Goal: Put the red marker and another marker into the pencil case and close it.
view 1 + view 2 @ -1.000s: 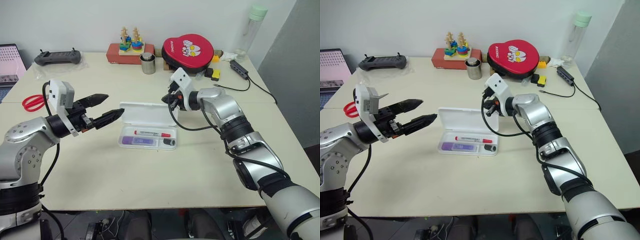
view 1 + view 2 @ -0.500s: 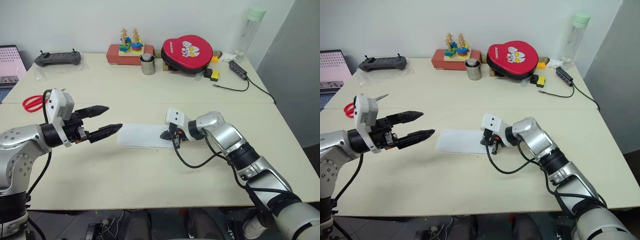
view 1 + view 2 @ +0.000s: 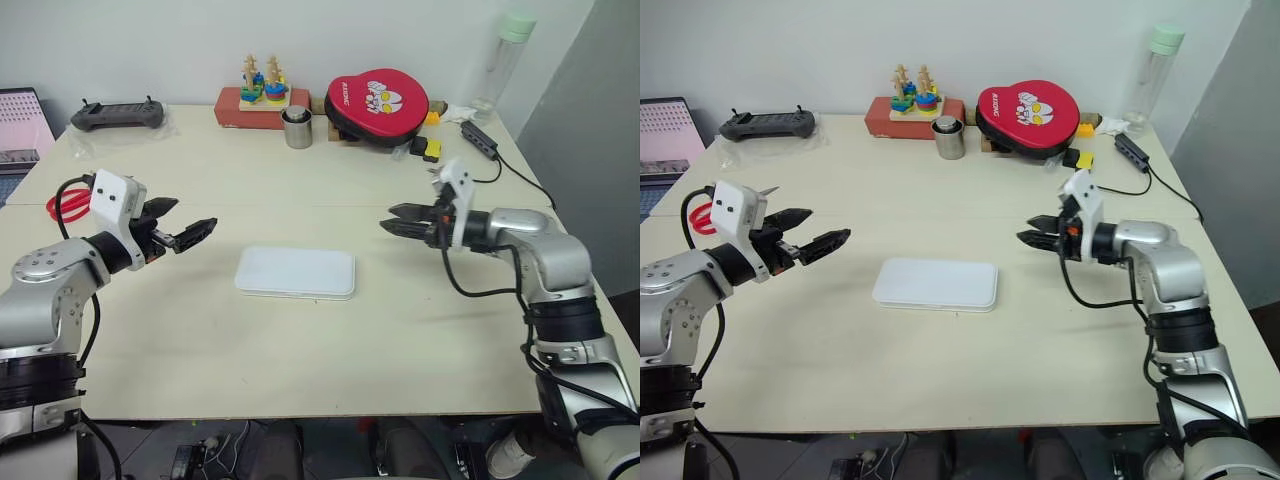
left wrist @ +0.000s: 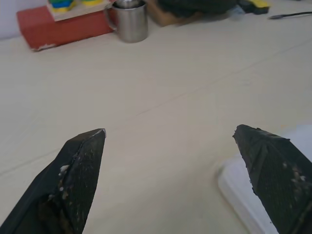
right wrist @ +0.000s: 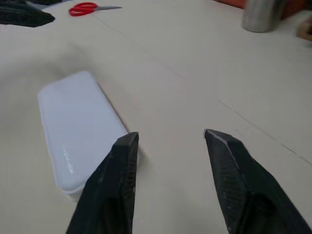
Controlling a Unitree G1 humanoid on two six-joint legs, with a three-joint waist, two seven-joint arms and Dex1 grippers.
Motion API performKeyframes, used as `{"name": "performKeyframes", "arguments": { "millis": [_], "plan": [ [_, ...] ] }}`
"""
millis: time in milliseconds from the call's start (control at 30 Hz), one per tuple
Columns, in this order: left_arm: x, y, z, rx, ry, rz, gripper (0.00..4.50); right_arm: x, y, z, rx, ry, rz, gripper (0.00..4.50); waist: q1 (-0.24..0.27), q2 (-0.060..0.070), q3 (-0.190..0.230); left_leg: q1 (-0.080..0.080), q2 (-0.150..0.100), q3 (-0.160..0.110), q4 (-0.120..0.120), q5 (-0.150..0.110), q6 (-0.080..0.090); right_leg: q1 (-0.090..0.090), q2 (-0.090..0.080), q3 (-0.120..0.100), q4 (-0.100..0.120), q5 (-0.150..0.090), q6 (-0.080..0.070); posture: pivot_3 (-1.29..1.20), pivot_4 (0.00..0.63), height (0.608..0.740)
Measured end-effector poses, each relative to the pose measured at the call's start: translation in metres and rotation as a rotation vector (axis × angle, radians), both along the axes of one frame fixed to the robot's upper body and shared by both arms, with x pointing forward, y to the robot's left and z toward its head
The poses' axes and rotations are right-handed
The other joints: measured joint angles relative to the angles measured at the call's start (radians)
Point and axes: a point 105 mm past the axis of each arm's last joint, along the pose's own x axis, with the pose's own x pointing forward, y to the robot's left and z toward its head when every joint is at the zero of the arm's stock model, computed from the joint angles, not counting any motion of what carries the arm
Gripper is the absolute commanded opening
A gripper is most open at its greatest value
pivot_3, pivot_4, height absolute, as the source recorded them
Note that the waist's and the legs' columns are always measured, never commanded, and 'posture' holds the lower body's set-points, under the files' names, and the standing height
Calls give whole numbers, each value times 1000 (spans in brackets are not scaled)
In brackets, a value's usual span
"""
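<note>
In the head views the pencil case (image 3: 295,272) lies flat on the table (image 3: 300,360) with its lid down, so whatever it holds is hidden; neither marker can be made out. It sits between the two grippers, apart from both. The left gripper (image 3: 190,228) hangs above the table to the case's left, fingers spread and holding nothing, tips aimed toward the case. The right gripper (image 3: 398,220) hangs off the case's right end, its fingers parted and bare. Behind the left gripper, red scissors (image 3: 66,205) are partly covered by the arm. In the left wrist view the two black fingers (image 4: 78,170) stand wide apart over bare table; one corner of the case shows by one fingertip, the rest cut off by the frame edge, and a steel cup (image 4: 130,20) stands far ahead, its top cropped. In the right wrist view the fingers (image 5: 119,170) are parted, with the case lying ahead of one of them, possibly just under its tip, though the angle leaves that unsure.
</note>
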Motion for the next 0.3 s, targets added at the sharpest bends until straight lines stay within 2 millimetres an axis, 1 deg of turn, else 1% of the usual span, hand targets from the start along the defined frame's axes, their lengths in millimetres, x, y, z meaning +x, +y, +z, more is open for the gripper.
{"name": "performKeyframes", "arguments": {
  "millis": [67,100,133,167,233,300],
  "plan": [
    [4,7,-3,16,3,33,4500,2,-7,3,-4,-10,-30,3276,-2,0,0,0,0,0,0,0,0,0,0,0,0,0,0,0,150,740],
    [6,11,-4,21,5,48,4500,3,-10,3,-5,-13,-46,3586,-2,0,0,0,0,0,0,0,0,0,0,0,0,0,0,0,150,740],
    [7,14,-6,23,7,56,4500,3,-13,3,-3,-13,-59,3751,-2,0,0,0,0,0,0,0,0,0,0,0,0,0,0,0,150,740],
    [8,15,-7,22,11,58,4500,3,-15,2,1,-10,-68,4037,-1,0,0,0,0,0,0,0,0,0,0,0,0,0,0,0,150,740],
    [10,17,-11,37,17,60,4500,3,-20,-3,9,5,-92,4451,1,0,0,0,0,0,0,0,0,0,0,0,0,0,0,0,150,740],
    [9,19,-14,39,25,61,4500,3,-22,-3,24,7,-100,4451,2,0,0,0,0,0,0,0,0,0,0,0,0,0,0,0,150,740]
  ]
}}
